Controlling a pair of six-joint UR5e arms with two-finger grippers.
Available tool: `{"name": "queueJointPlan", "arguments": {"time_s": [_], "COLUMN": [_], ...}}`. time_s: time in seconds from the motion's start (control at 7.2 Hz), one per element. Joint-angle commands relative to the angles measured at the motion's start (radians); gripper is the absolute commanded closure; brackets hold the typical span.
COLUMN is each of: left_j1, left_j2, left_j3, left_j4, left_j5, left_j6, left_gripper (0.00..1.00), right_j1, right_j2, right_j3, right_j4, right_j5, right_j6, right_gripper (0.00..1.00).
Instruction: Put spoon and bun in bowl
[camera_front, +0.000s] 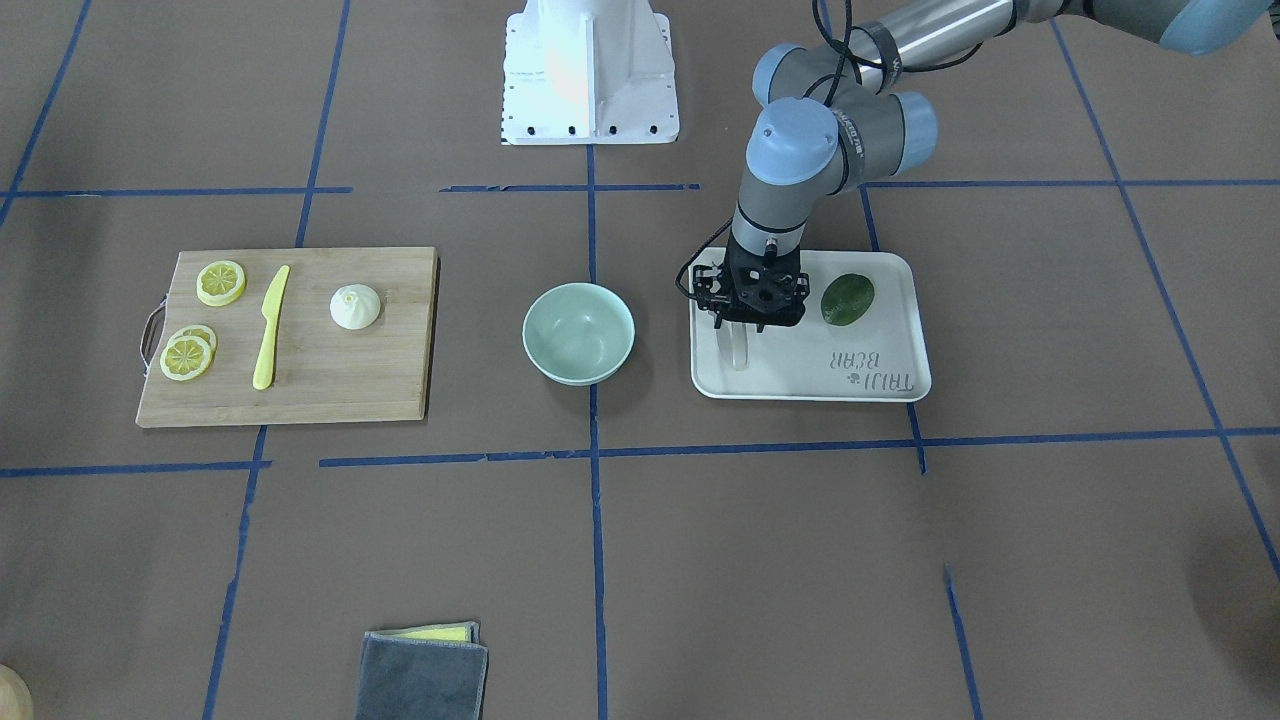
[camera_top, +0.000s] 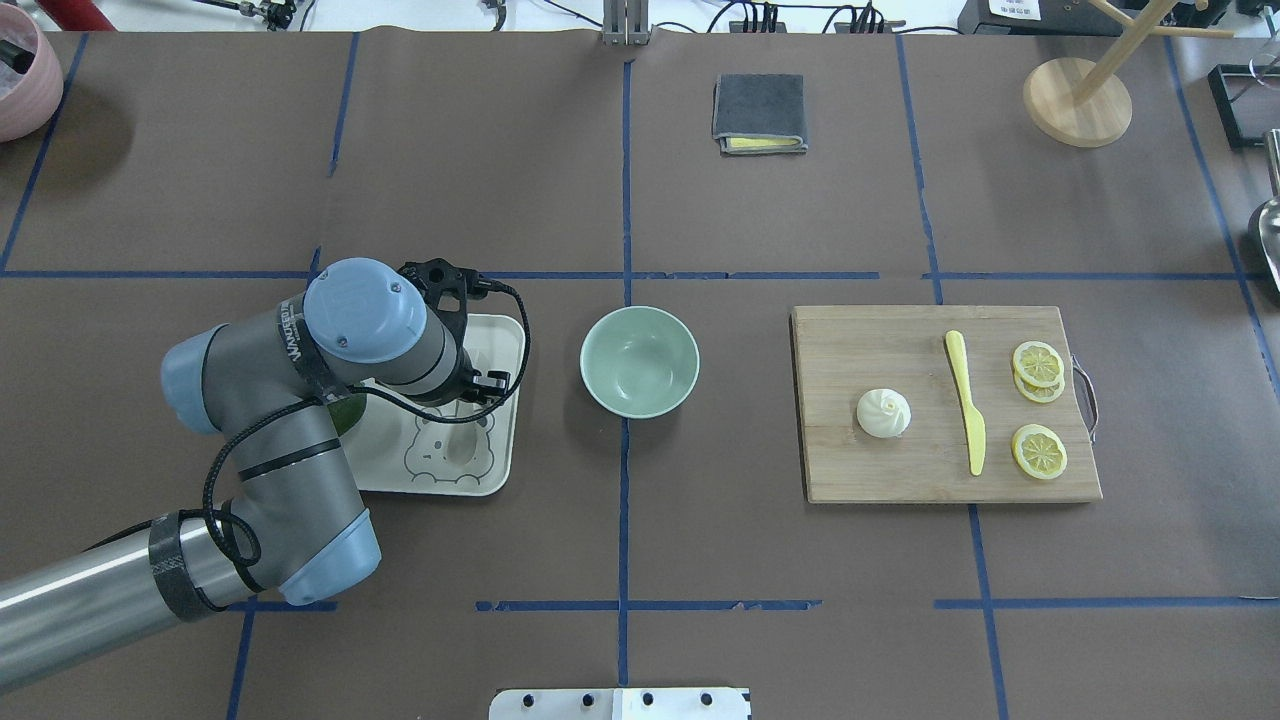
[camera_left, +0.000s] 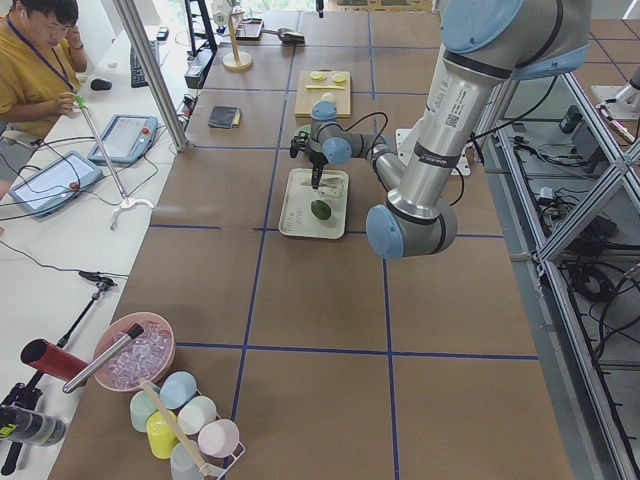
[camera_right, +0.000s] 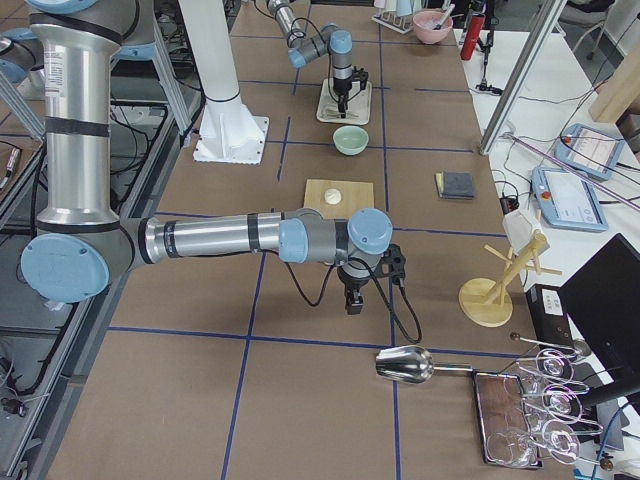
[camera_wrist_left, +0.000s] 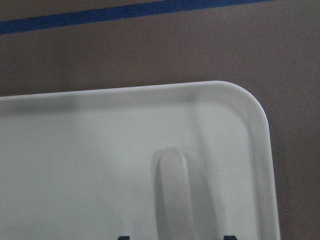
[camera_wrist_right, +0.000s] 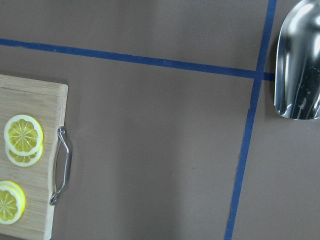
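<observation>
Far to the bowl's robot-left side, the white tray (camera_front: 780, 378) lies flat, near the bowl (camera_top: 640, 361) but not touching it. The dark green fruit (camera_front: 847, 299) sits on the tray half farther from the bowl. The left gripper (camera_front: 741, 328) points straight down over the tray half nearer the bowl, jaws apart. In the wrist view the two tips stand either side of the spoon (camera_wrist_left: 172, 195) with a gap showing on each side, so it has nothing clamped. The spoon lies flat on the tray, close to the tray corner. The bowl itself is upright at table centre with nothing in it. On the bowl's robot-right side, well apart from it, is the wooden cutting board (camera_top: 900, 470). The bun (camera_top: 883, 413) stands on the board end nearest the bowl, then the yellow knife (camera_top: 966, 402), then the lemon slices (camera_top: 1038, 365) farthest from it. Further out from the bowl, past the board's handle, the right gripper (camera_right: 352, 303) hangs over bare table near a metal scoop (camera_wrist_right: 299, 60). It shows only in the side view, so I cannot tell how wide its jaws stand.
</observation>
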Motion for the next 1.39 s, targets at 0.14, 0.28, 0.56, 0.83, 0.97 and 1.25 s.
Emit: {"name": "queueJointPlan", "arguments": {"time_s": [0.14,0.28,0.56,0.83,0.97,1.25], "left_j1": [-0.002,-0.005,-0.039,-0.031,-0.016,0.01], "left_j2": [0.0,-0.001,-0.061,-0.211,-0.321,-0.36], "left_j3": [-0.002,-0.013,-0.06,-0.023,0.096,0.227], "left_j4": [-0.021,-0.021,-0.013,-0.013,-0.024,-0.135], "left_j5": [-0.001,-0.002,-0.005,-0.004,-0.001,0.004], "left_j6": [-0.004,-0.009,-0.041,-0.154,-0.187,-0.184], "left_gripper": [1.0,1.0,1.0,1.0,1.0,1.0], "right_j1": [0.0,0.0,0.0,-0.002,-0.003,-0.009], "right_j2": [0.001,0.001,0.001,-0.004,-0.013,-0.031], "right_j3": [-0.014,-0.014,-0.008,-0.013,-0.008,0.004], "right_j4": [0.0,0.002,0.023,0.141,0.182,0.196], "right_j5": [-0.001,-0.001,0.008,0.056,0.112,0.146], "right_j6": [0.0,0.0,0.004,0.007,0.01,0.012], "right_gripper": [0.0,0.0,0.0,0.0,0.0,0.0]}}
